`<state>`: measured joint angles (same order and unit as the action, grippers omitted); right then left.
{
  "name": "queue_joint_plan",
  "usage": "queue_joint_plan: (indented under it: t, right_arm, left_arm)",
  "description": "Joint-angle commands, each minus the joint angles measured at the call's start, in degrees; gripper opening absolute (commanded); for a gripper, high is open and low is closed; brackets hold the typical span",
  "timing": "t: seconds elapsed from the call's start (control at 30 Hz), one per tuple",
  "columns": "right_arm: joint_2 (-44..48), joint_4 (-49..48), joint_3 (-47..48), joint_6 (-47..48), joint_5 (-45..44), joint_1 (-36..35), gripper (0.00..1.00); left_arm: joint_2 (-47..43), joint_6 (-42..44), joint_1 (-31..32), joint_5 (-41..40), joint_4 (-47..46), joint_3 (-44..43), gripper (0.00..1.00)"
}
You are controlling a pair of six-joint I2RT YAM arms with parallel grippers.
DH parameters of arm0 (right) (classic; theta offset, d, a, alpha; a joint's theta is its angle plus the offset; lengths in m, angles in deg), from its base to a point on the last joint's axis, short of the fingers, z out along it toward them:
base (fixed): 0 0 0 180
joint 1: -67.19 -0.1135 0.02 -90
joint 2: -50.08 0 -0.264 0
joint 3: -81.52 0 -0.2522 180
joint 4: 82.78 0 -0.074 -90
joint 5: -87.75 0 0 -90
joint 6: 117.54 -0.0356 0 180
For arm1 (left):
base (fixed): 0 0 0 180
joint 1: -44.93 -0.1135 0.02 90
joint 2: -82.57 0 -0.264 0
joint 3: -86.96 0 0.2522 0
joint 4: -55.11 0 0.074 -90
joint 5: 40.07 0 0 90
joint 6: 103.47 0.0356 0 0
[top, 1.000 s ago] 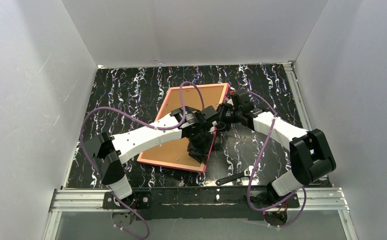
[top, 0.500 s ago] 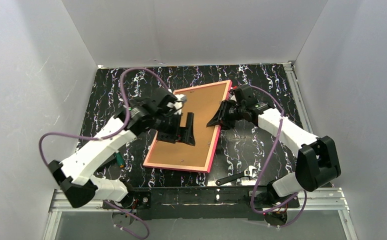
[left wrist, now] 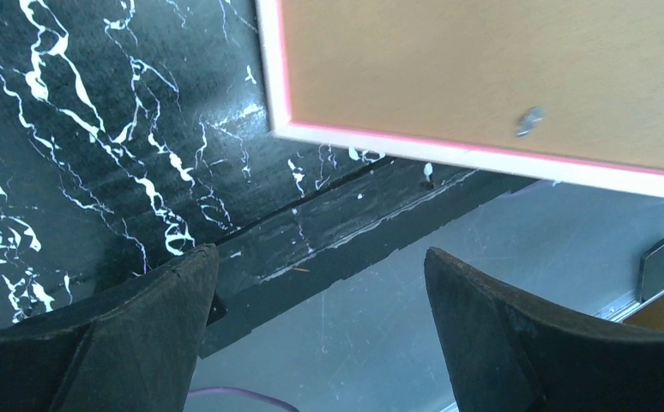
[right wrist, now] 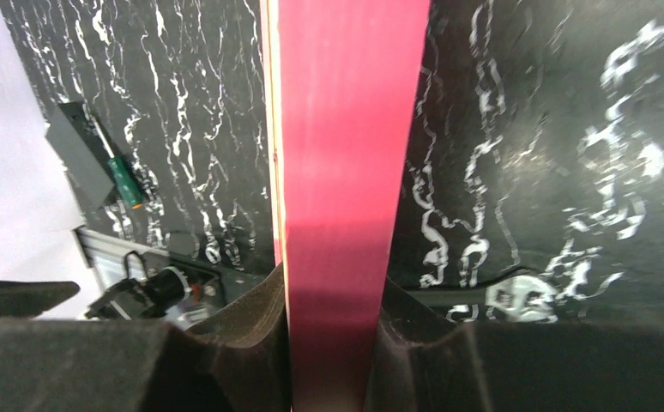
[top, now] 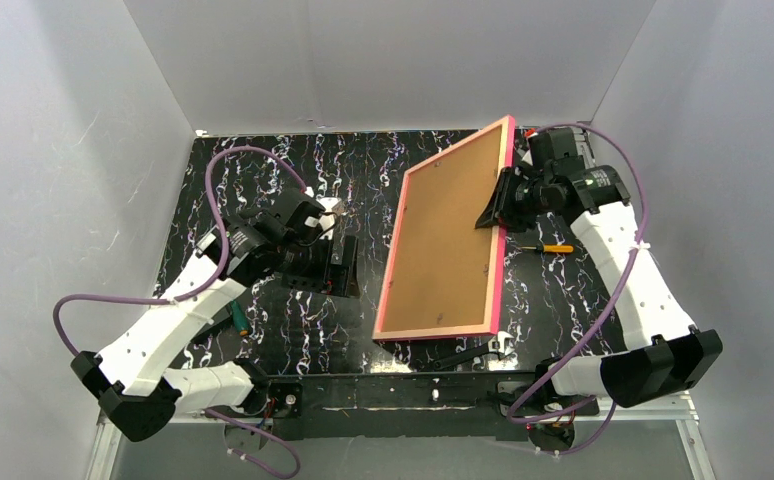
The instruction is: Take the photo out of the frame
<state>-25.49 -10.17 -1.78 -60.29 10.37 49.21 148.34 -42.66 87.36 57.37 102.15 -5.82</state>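
The frame [top: 446, 245] stands tilted up off the table by its right edge, with its brown back panel facing the top camera and a pink-red border around it. My right gripper [top: 496, 208] is shut on its right edge; in the right wrist view the pink edge [right wrist: 346, 129] runs straight between the gripper's [right wrist: 333, 318] two dark fingers. My left gripper [top: 341, 268] hangs open to the left of the frame, touching nothing. In the left wrist view the gripper [left wrist: 320, 283] is wide apart below a lower corner of the frame [left wrist: 483, 69]. The photo is hidden behind the back panel.
An orange-handled screwdriver [top: 548, 248] lies on the black marbled table right of the frame. A green-handled screwdriver [top: 238, 318] lies near the left arm. A black wrench [top: 473, 352] lies by the near edge under the frame's corner. White walls close in three sides.
My left gripper opened, let go of the frame and drew back to the left. My right arm swung right and back, lifting the already tilted frame higher and steeper.
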Motion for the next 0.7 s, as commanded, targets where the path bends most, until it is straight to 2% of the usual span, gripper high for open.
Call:
queue_joint_plan:
  t: [0.0,0.1,0.2,0.43,0.57,0.67]
  right_arm:
    - [-1.73,4.44,9.97,11.86,-8.30,-0.09,0.01]
    - [-2.55,5.35,11.47,8.59,-6.37,-0.12,0.01]
    - [-1.55,2.29,9.78,4.32,-2.50,-0.12,0.01]
    - [-1.53,0.97,6.57,-2.67,-4.53,-0.13,0.01]
    - [-0.02,-2.44,3.01,-9.19,-6.42,-0.13,0.01]
    - [0.25,-4.01,2.09,-12.85,-8.42,-0.39,0.01]
  left_arm:
    - [1.39,0.11,-0.64,5.66,3.67,0.06,0.90]
    - [2.54,0.61,-0.58,12.92,-0.23,-0.82,0.94]
    - [2.00,2.87,2.19,13.65,-6.35,0.54,0.98]
    - [-5.13,22.05,19.89,-3.04,-26.20,11.61,0.98]
    - [-3.02,30.85,28.80,-14.55,-30.47,13.55,0.98]
    - [-1.66,34.59,33.21,-18.95,-32.74,13.78,0.98]
